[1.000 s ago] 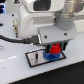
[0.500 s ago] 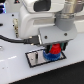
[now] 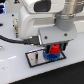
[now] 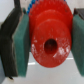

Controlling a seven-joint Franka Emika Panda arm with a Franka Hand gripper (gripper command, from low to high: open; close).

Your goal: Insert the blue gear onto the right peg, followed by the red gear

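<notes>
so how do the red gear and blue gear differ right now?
The red gear is held between the jaws; the blue gear lies flat on the pale plate, free of the jaws. In the exterior view the red gear sits above the blue one and looks narrower. Both are round gears; only red's centre hole is visible.

Place: we read this as a robotics lab or test bench, not a home or shop.
Surface: we see a plain white table (image 3: pixel 15 70), bare and evenly lit.
Machine: a white industrial arm (image 3: pixel 45 20) fills the far side of the exterior view, with a black cable (image 3: pixel 12 39) trailing to its left.
Fixture: a pale rectangular plate (image 3: pixel 34 58) with a dark rim lies flat on the table, like a purpose-made test jig.
Backdrop: mostly pale and blurred; we cannot tell more.
</notes>
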